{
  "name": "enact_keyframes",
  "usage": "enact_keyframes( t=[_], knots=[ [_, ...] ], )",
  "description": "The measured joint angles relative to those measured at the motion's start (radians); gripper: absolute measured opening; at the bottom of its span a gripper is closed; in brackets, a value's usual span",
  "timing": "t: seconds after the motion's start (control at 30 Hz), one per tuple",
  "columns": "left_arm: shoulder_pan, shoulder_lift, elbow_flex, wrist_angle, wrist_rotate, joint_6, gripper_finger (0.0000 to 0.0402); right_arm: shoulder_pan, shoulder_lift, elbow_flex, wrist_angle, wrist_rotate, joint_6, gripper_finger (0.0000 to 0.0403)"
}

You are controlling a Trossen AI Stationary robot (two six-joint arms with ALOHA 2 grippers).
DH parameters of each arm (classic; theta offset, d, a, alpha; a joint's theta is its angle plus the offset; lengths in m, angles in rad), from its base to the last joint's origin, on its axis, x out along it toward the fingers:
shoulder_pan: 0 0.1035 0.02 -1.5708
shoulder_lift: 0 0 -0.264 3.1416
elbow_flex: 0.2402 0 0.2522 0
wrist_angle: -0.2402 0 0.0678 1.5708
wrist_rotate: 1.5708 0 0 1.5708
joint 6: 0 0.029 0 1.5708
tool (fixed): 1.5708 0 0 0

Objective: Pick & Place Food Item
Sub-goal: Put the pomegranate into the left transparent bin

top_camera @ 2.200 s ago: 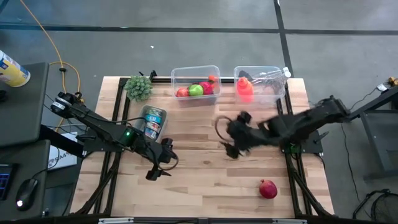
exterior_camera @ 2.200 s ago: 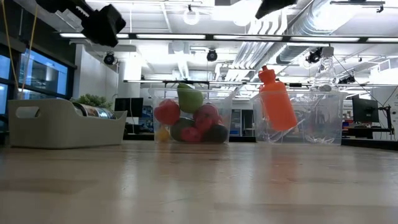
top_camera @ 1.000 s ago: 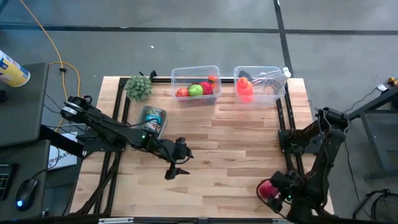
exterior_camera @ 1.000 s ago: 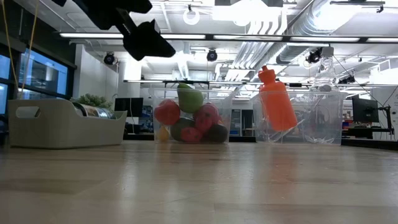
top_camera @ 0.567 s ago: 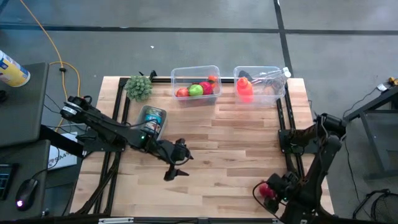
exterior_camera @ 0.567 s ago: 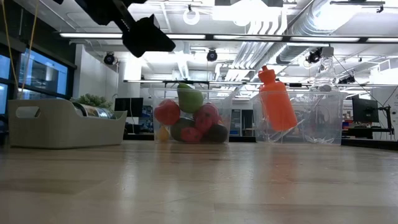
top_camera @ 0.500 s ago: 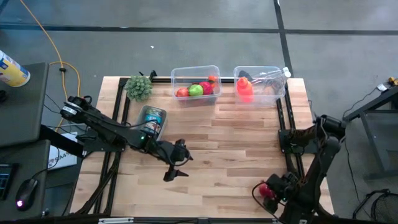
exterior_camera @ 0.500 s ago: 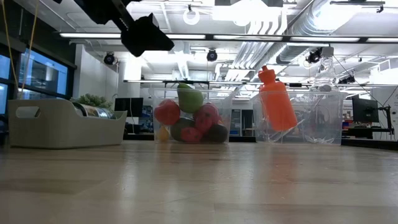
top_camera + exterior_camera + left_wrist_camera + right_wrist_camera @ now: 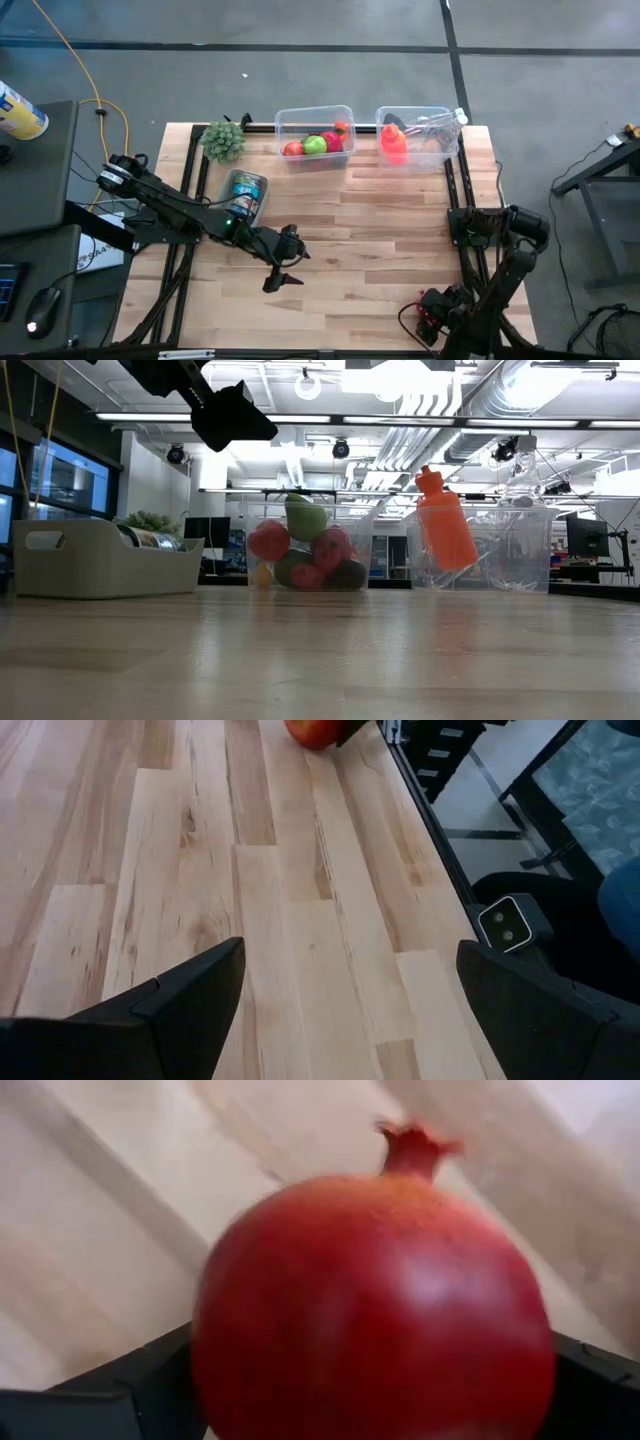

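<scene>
A red pomegranate (image 9: 372,1295) lies on the wooden table near its near right corner, crown end away from the camera. My right gripper (image 9: 428,312) hangs over it, pointing steeply down and open. One finger (image 9: 100,1390) stands on each side of the fruit, and no touch shows. In the high view the gripper hides most of the fruit. My left gripper (image 9: 281,268) hovers open above the table's middle, with nothing between its fingers. It sees the pomegranate (image 9: 315,730) far off.
At the far edge stand a clear bin of fruit (image 9: 315,135) and a clear bin (image 9: 418,135) with an orange bottle. A grey caddy with cans (image 9: 245,192) and a green plant (image 9: 222,140) sit at the far left. Bare boards lie between the arms.
My right gripper has sunk toward the table over the pomegranate, tipping more steeply downward, and has stayed open. The fruit lies where it was.
</scene>
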Motion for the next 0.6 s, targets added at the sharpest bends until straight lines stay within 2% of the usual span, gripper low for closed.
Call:
enact_keyframes(
  t=[0.17,0.33,0.6],
  knots=[
    [-0.006,0.0,0.0,0.001,0.0,-0.003,0.0353,0.001,0.031,-0.033,0.037,0.035,0.0,0.0382],
    [-0.018,0.0,0.0,0.003,0.003,-0.003,0.0353,0.004,0.032,-0.066,0.073,0.148,-0.009,0.0382],
    [-0.02,0.0,0.0,0.005,0.002,0.0,0.0353,-0.024,0.039,-0.07,0.063,0.467,-0.11,0.0382]
  ],
)
